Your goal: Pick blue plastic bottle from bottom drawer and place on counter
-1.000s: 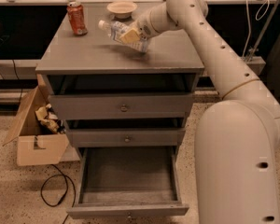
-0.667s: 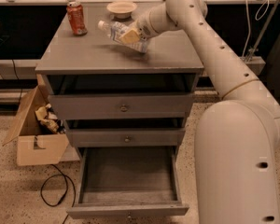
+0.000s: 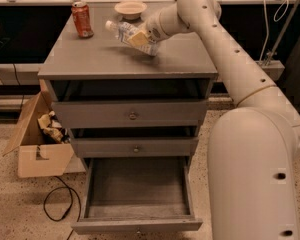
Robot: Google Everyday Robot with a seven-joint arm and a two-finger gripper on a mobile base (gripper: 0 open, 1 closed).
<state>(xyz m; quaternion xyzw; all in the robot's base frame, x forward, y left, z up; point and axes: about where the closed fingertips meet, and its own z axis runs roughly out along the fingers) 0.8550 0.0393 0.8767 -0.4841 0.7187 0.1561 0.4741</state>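
Note:
The blue plastic bottle (image 3: 121,32), clear with a white cap and pale label, is tilted, cap to the upper left, just above the counter (image 3: 110,59). My gripper (image 3: 140,39) is opening around the bottle's lower half, over the middle of the counter, with the white arm reaching in from the right. The bottom drawer (image 3: 136,194) stands pulled open below, its dark grey inside showing nothing in it.
An orange-red soda can (image 3: 82,19) stands at the counter's back left. A small beige bowl (image 3: 130,8) sits at the back middle. An open cardboard box (image 3: 40,141) with crumpled paper and a black cable (image 3: 57,206) lie on the floor left of the cabinet.

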